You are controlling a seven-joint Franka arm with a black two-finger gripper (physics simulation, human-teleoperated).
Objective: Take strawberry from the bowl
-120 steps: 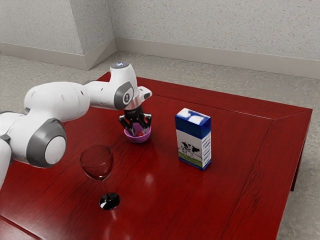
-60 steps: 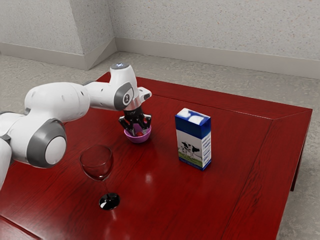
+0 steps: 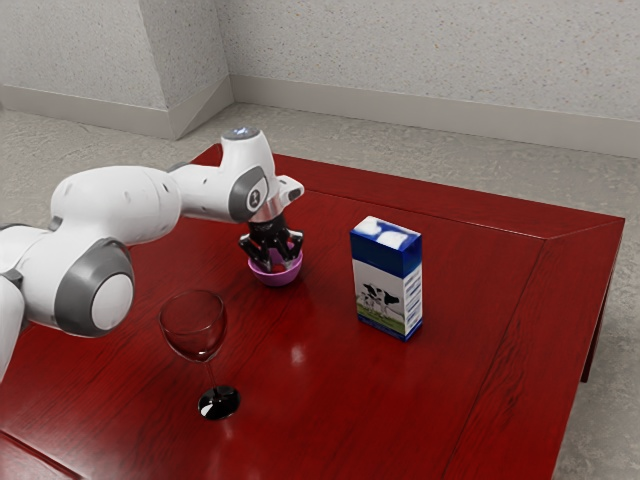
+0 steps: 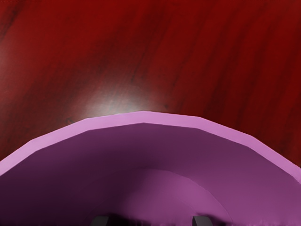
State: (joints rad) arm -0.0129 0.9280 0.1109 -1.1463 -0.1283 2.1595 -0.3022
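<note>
Strawberry (image 3: 279, 268) in bowl (image 3: 275, 280), at tool (image 3: 277, 264)

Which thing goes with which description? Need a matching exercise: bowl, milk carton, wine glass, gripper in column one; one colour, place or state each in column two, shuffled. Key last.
Things
1. Bowl
2. Milk carton
3. Wine glass
4. Gripper

Descriptions
A. Clear, upright on a black foot
B. Pointing down into a container
C. Blue and white, with a cow picture
D. Pinkish purple all over

Pairs: 1-D, 2-C, 3-A, 4-B
</note>
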